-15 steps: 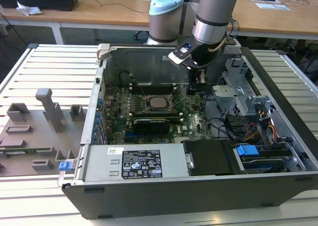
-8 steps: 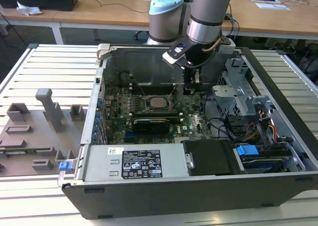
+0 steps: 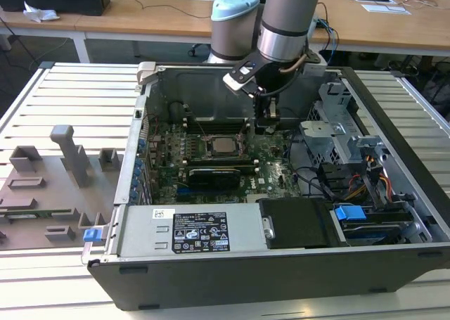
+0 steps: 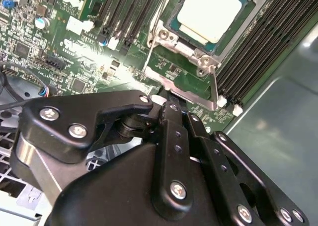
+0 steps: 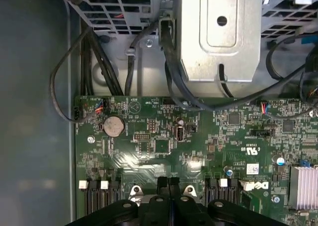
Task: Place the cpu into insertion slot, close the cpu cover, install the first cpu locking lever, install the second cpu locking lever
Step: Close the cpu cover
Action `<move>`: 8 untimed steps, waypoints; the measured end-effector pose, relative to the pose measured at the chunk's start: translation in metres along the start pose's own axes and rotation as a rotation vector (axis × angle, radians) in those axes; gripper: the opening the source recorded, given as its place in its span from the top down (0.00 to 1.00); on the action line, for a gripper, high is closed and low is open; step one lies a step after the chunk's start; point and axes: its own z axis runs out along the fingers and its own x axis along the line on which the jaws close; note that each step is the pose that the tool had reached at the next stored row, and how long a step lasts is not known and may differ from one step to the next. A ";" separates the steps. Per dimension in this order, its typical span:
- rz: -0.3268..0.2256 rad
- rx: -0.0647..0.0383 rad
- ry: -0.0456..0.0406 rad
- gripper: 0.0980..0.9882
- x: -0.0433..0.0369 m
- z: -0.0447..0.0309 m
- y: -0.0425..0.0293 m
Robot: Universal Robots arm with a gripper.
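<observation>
The cpu (image 3: 223, 145) (image 4: 211, 16), a square chip with a silvery top, lies flat in the insertion slot (image 3: 210, 145) on the motherboard inside the open computer case. The silver cpu cover (image 4: 186, 46) frames the chip and looks lowered over it. Beside the socket stand two thin wire levers (image 4: 150, 47) (image 4: 213, 87), raised off the board. My gripper (image 3: 266, 119) (image 4: 171, 107) (image 5: 169, 182) hovers just above the board at the socket's edge, on the exterior view's right of the chip. Its black fingers are shut together with nothing visibly between them.
Long black memory slots (image 4: 268, 42) flank the socket. A black expansion card (image 3: 214, 174) lies in front of it, and a power supply (image 3: 190, 228) fills the case front. A metal drive cage (image 3: 327, 133) and cables stand at the exterior view's right. Grey fixtures (image 3: 49, 186) sit outside the case.
</observation>
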 end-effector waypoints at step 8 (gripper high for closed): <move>0.000 0.000 -0.0001 0.99 0.0001 0.0005 -0.0116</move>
